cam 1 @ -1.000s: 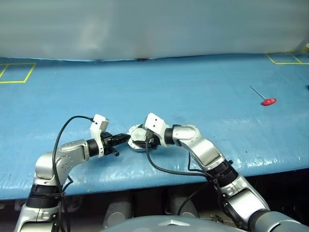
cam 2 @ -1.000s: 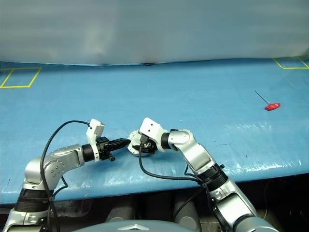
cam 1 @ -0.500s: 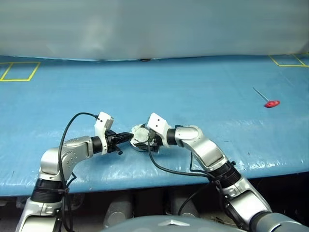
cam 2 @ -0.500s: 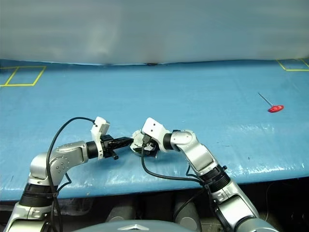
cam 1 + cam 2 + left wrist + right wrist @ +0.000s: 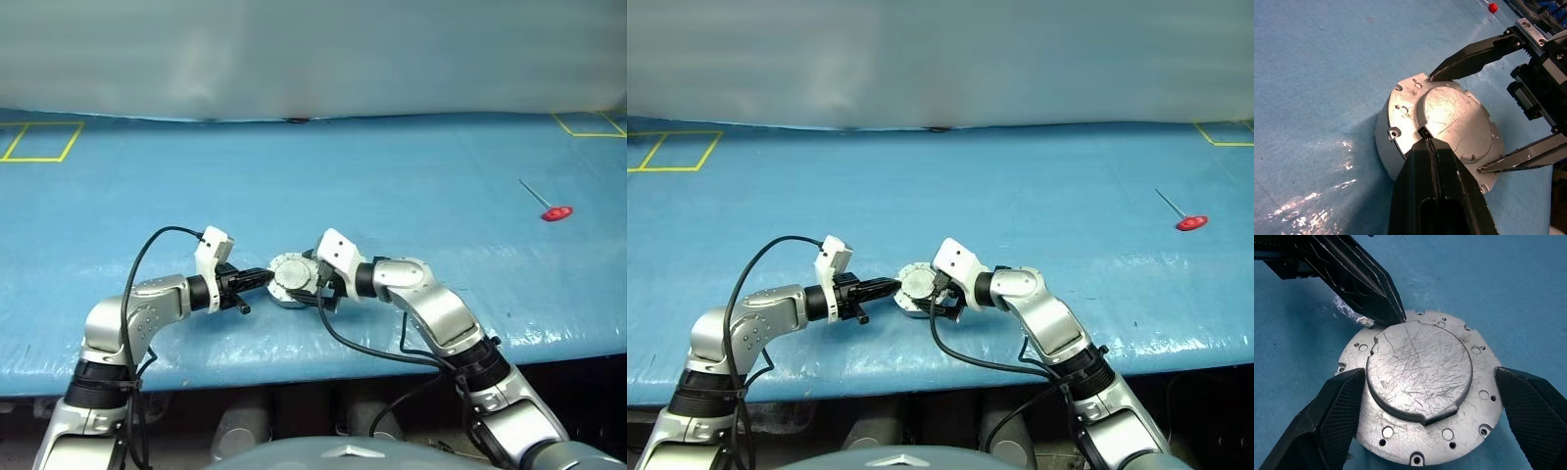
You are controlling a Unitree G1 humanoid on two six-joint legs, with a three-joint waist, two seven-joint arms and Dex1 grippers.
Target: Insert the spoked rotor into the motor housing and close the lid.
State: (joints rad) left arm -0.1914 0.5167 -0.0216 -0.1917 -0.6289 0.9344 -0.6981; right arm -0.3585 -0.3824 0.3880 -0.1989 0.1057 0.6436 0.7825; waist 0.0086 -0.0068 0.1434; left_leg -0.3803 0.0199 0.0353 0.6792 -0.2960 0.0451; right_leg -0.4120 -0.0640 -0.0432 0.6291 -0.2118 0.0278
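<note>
The motor housing point(image 5: 1382, 147) stands on the blue table near its front edge, with the lid point(image 5: 1420, 372) lying on it, plain scratched grey face up. My left gripper point(image 5: 1425, 132) is shut, and its tip rests on the lid where the raised centre begins. From the other side my right gripper point(image 5: 1427, 377) is open, with one finger point(image 5: 1337, 416) on each side of the lid's rim. The head view shows both grippers meeting at the lid point(image 5: 289, 274). The spoked rotor is hidden.
A red-handled tool point(image 5: 556, 211) lies far to the right on the blue table cover point(image 5: 392, 176). Yellow tape squares point(image 5: 39, 142) mark the far corners. The table's front edge point(image 5: 294, 367) runs just below the arms, and a grey wall closes the back.
My right gripper has opened wider and drawn back to the right, uncovering the lid. The left gripper stays shut at the lid's edge. The camera has shifted a little.
</note>
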